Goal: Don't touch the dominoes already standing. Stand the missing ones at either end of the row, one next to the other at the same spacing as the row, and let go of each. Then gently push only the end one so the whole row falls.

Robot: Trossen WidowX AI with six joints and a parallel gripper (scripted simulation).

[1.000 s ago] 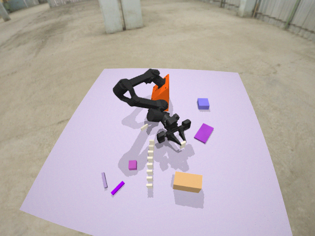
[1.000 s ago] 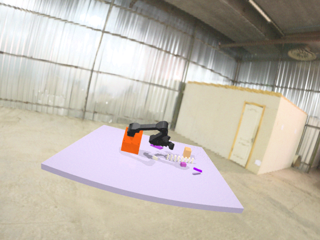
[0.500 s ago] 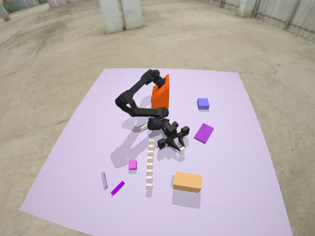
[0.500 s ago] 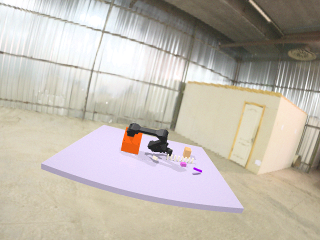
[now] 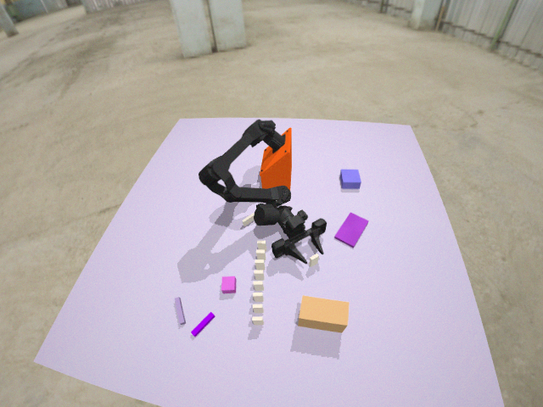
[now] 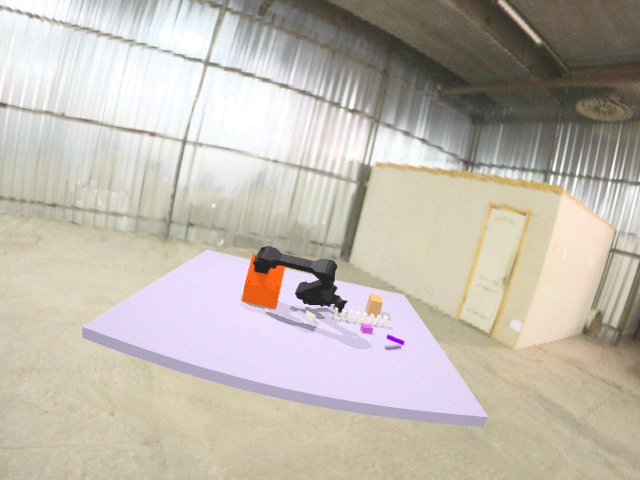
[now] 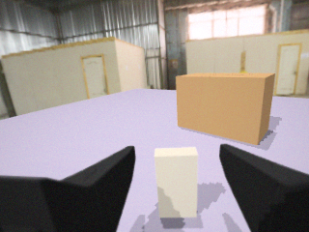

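A row of several cream dominoes [image 5: 259, 275] [image 6: 357, 316] stands upright. One loose domino [image 5: 314, 259] [image 7: 177, 184] stands upright on the table, right of the row's far end in the top view and away from its line. My gripper [image 5: 314, 257] [image 7: 177, 151] is open, with a gap on each side of that domino in the wrist view. Another domino [image 5: 248, 220] [image 6: 310, 315] lies on the table beyond the row's far end, near the arm, partly hidden by it in the top view. The fingertips are hidden in the exterior view.
An orange block [image 5: 323, 313] [image 6: 374, 303] [image 7: 222, 106] stands right of the row. A magenta cube [image 5: 228, 284] [image 6: 366, 328], a violet bar [image 5: 203, 324] and a lilac bar [image 5: 179, 310] lie left. A purple slab [image 5: 351, 230] and a blue block [image 5: 350, 179] lie right of the arm.
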